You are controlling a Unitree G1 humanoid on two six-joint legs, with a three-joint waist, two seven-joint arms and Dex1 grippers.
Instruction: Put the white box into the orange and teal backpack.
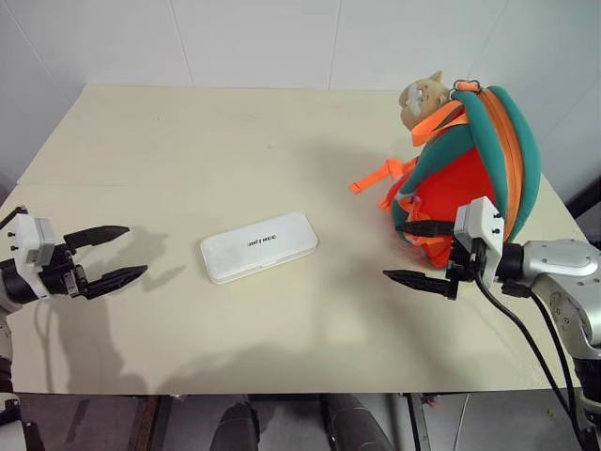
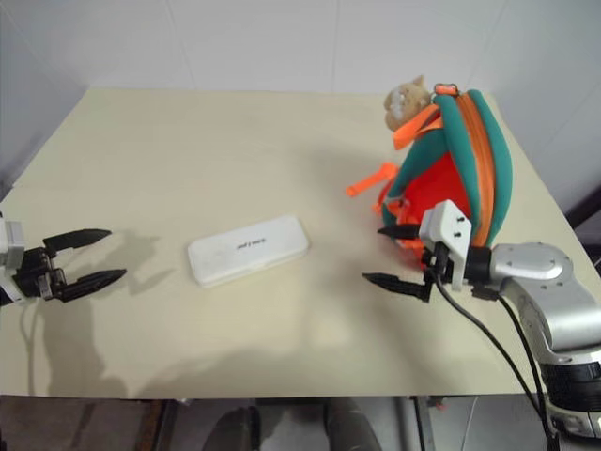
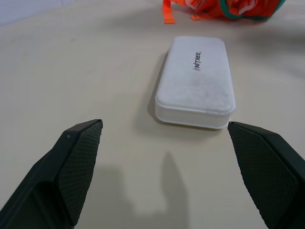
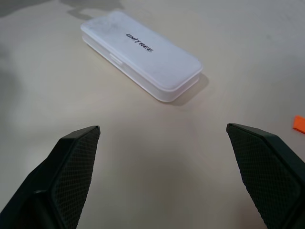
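A pale cream tabletop (image 1: 188, 150) runs back to a white tiled wall (image 1: 254, 38). The box (image 1: 258, 246) lies flat near the middle, lettering up, bare surface all round it. The backpack (image 1: 470, 164) stands upright by the right edge (plush head at the top). Both tools hover apart from everything — left tool (image 1: 105, 254) spread near the left edge, right tool (image 1: 418, 254) spread just beside the backpack.

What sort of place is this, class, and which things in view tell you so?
Probably a robot test room: a plain cream table against bare white walls, holding a white box and an orange and teal backpack.
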